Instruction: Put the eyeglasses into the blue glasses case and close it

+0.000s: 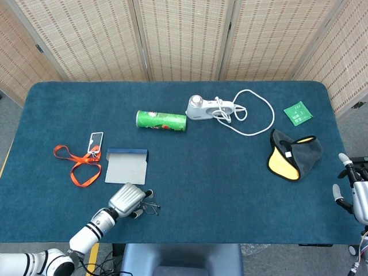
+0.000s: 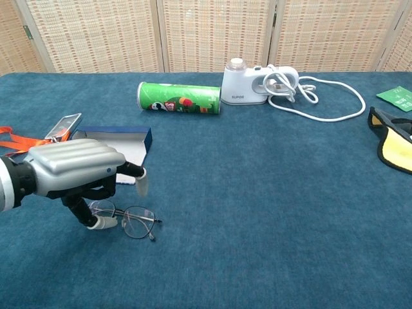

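Eyeglasses point(image 2: 125, 219): lying on the bench point(image 1: 207, 172) near its front edge, toward the left corner, arms folded.
Glasses case point(image 1: 127, 166): blue, open flat, just behind the eyeglasses, apart from them.
Left hand point(image 2: 77, 172): over the left lens, fingers point(image 2: 96, 222) curled down around the frame; whether they actually grip it cannot be told.
Right hand point(image 1: 355, 196): at the bench's right front corner, fingers apart, holding nothing.
Can point(image 1: 161, 121), green, on its side: mid-bench, toward the back.
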You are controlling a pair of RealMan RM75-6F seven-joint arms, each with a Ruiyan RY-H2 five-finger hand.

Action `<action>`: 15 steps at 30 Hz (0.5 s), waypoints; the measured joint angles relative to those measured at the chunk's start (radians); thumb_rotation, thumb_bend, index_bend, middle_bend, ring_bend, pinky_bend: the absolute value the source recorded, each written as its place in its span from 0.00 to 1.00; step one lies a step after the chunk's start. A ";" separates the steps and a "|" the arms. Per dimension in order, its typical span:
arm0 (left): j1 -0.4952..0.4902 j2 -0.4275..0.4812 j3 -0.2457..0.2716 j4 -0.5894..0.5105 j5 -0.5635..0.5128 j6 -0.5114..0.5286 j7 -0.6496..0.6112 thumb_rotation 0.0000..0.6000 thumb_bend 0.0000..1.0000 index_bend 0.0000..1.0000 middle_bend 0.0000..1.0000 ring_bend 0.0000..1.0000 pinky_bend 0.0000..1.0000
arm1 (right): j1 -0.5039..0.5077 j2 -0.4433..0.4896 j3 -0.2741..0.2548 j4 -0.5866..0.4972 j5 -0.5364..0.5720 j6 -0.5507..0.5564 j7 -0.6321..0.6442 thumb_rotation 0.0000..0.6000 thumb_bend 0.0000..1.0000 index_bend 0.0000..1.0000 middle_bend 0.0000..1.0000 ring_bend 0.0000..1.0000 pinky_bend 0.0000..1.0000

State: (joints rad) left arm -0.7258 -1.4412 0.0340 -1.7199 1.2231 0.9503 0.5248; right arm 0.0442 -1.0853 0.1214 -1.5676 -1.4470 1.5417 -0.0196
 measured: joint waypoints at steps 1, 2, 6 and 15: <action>0.000 -0.006 -0.001 0.006 -0.003 -0.002 0.000 1.00 0.32 0.40 0.99 1.00 1.00 | 0.000 0.000 0.000 0.000 0.000 0.000 0.000 1.00 0.46 0.09 0.46 0.33 0.24; -0.001 -0.013 -0.003 0.014 -0.008 -0.005 0.002 1.00 0.32 0.41 0.99 1.00 1.00 | 0.000 0.000 0.000 0.000 0.000 0.000 0.000 1.00 0.46 0.09 0.46 0.33 0.24; -0.002 -0.038 -0.008 0.041 -0.025 -0.009 0.016 1.00 0.32 0.44 0.99 1.00 1.00 | 0.001 0.000 0.000 0.000 -0.002 0.000 0.000 1.00 0.46 0.09 0.46 0.34 0.24; 0.005 -0.056 -0.010 0.065 -0.048 -0.008 0.032 1.00 0.33 0.51 0.99 1.00 1.00 | 0.002 -0.003 -0.001 0.002 -0.003 -0.003 0.002 1.00 0.46 0.09 0.46 0.34 0.24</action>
State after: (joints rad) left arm -0.7208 -1.4976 0.0235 -1.6547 1.1753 0.9422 0.5570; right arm 0.0466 -1.0885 0.1202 -1.5651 -1.4499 1.5384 -0.0178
